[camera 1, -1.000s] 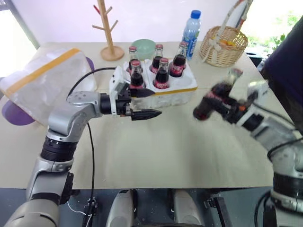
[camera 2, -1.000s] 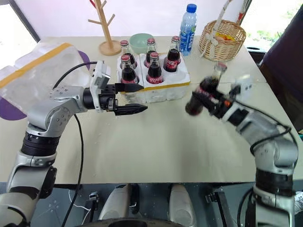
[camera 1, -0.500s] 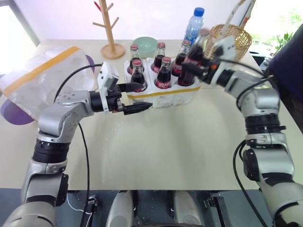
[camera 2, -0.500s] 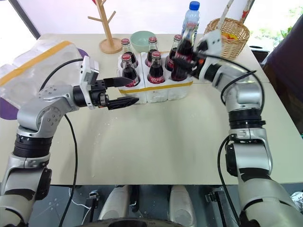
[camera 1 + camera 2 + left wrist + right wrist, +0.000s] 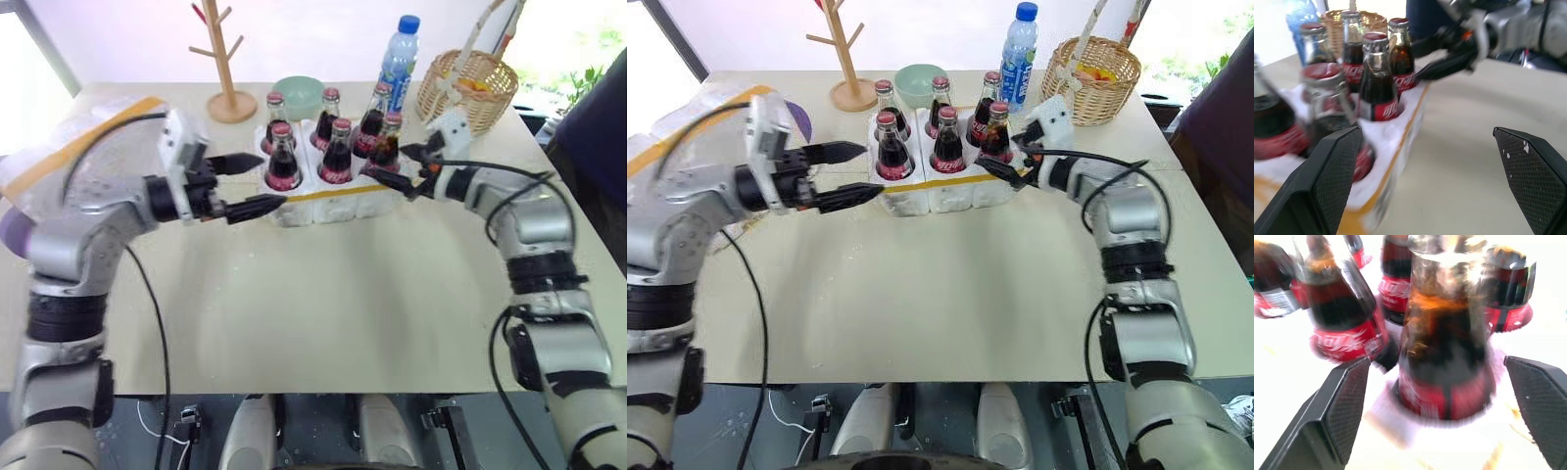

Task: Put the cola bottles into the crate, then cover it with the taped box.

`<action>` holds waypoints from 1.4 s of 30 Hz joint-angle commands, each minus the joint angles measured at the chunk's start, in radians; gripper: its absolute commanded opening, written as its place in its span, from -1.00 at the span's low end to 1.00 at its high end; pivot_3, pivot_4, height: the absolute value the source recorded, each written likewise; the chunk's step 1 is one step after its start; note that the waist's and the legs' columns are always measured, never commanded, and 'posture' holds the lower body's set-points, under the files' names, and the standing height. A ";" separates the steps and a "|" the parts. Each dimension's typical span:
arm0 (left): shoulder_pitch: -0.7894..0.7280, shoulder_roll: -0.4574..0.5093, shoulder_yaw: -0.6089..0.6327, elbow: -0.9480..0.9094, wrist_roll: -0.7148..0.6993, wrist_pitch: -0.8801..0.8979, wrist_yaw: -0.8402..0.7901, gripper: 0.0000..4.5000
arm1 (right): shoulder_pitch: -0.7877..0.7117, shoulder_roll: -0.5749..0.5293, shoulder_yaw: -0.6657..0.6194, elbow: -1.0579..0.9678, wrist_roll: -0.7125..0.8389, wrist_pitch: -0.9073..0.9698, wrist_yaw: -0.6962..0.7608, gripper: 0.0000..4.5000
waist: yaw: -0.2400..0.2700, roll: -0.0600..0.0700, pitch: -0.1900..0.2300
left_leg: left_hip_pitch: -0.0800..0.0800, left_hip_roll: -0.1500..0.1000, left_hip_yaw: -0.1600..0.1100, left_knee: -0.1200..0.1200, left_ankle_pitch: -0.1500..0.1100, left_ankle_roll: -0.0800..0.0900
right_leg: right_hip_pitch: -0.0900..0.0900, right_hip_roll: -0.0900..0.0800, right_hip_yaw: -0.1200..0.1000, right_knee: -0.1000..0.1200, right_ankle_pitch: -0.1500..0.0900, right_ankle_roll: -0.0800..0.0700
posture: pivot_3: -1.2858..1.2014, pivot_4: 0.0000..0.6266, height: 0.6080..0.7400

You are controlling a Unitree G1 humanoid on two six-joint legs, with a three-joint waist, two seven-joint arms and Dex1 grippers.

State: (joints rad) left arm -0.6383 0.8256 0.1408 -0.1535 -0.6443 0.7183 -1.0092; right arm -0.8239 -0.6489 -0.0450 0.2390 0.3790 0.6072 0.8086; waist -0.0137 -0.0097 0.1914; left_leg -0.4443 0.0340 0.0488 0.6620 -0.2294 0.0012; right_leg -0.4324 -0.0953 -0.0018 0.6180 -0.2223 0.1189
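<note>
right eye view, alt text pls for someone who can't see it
Six cola bottles stand in a white foam crate on a table. The right tool sits open beside the front right bottle, the left tool open by the crate's other end.

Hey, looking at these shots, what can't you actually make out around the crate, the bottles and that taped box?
- Taped box: head views, the left arm crosses it and the picture edge cuts it; no shipping label can be made out.
- Crate wells: hidden by the cola bottles standing in them.
- Bottle labels: motion blur in both wrist views.
- Wicker basket contents: too small.
- Right end effector: open beside the nearest bottle; contact unclear.
</note>
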 commanded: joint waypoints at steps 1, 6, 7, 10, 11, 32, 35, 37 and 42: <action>0.025 0.264 0.215 0.021 -0.030 0.064 -0.124 1.00 | 0.025 -0.199 -0.175 -0.253 0.176 0.164 0.138 0.99 | 0.000 0.000 0.001 | 0.000 0.000 0.000 0.000 0.000 0.000 | -0.001 0.000 0.000 0.000 0.000 0.000 | 0.03 -0.52 1.00; 0.312 0.601 0.396 0.246 0.158 0.007 -0.355 1.00 | 0.086 -0.378 -0.306 -0.375 0.348 0.287 0.282 0.99 | -0.010 -0.001 0.001 | 0.005 0.002 0.004 -0.005 -0.001 0.000 | 0.000 0.000 0.000 -0.003 -0.003 -0.004 | 0.03 -0.52 1.00; 0.373 0.640 0.425 0.296 0.211 -0.017 -0.386 1.00 | 0.088 -0.398 -0.324 -0.384 0.371 0.300 0.297 0.99 | -0.011 -0.001 0.001 | 0.009 0.002 0.006 -0.008 -0.001 -0.001 | 0.002 -0.001 0.000 -0.004 -0.004 -0.008 | 0.03 -0.52 1.00; 0.538 0.701 0.554 0.437 0.345 -0.077 -0.510 1.00 | 0.079 -0.431 -0.365 -0.391 0.435 0.342 0.304 0.99 | -0.011 -0.001 0.001 | 0.015 0.003 0.008 -0.013 0.000 -0.004 | 0.002 -0.002 0.000 -0.004 -0.006 -0.011 | 0.03 -0.52 1.00; 0.575 0.714 0.584 0.484 0.383 -0.104 -0.548 1.00 | 0.077 -0.434 -0.371 -0.386 0.447 0.349 0.298 0.99 | -0.011 -0.001 0.002 | 0.015 0.004 0.008 -0.013 -0.001 -0.005 | 0.001 -0.002 0.000 -0.004 -0.006 -0.012 | 0.03 -0.52 1.00; -0.479 0.438 -0.281 1.360 0.874 -0.483 -0.384 1.00 | 0.117 -0.383 -0.411 -0.433 0.519 0.355 0.148 0.99 | 0.014 -0.009 0.001 | 0.001 0.008 0.015 0.000 0.000 -0.001 | -0.011 0.000 -0.001 0.011 -0.002 -0.006 | 0.03 -0.52 1.00; -0.509 0.412 -0.300 1.408 0.901 -0.496 -0.366 1.00 | 0.140 -0.387 -0.436 -0.447 0.531 0.358 0.123 0.99 | 0.014 -0.009 0.001 | 0.001 0.009 0.015 0.000 0.000 -0.001 | -0.011 0.000 -0.001 0.011 -0.002 -0.006 | 0.03 -0.52 1.00; -0.525 0.396 -0.297 1.430 0.907 -0.489 -0.343 0.76 | 0.147 -0.388 -0.449 -0.449 0.540 0.364 0.102 1.00 | 0.014 -0.010 0.001 | 0.001 0.009 0.015 0.000 0.000 -0.001 | -0.012 0.000 -0.001 0.011 -0.002 -0.006 | 0.03 -0.52 1.00; -0.519 0.379 -0.300 1.452 0.920 -0.505 -0.346 -0.27 | 0.179 -0.394 -0.467 -0.476 0.554 0.365 0.088 1.00 | 0.014 -0.010 0.001 | 0.001 0.009 0.015 0.001 0.000 -0.001 | -0.012 0.000 -0.001 0.011 -0.002 -0.006 | 0.03 -0.52 1.00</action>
State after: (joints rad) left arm -1.1430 1.1930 -0.1657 1.2958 0.2695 0.2259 -1.3637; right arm -0.6414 -1.0184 -0.4719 -0.2047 0.9159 0.9766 0.9011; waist 0.0008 -0.0196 0.1926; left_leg -0.4436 0.0432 0.0639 0.6625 -0.2296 -0.0001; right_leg -0.4440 -0.0954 -0.0023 0.6294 -0.2240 0.1126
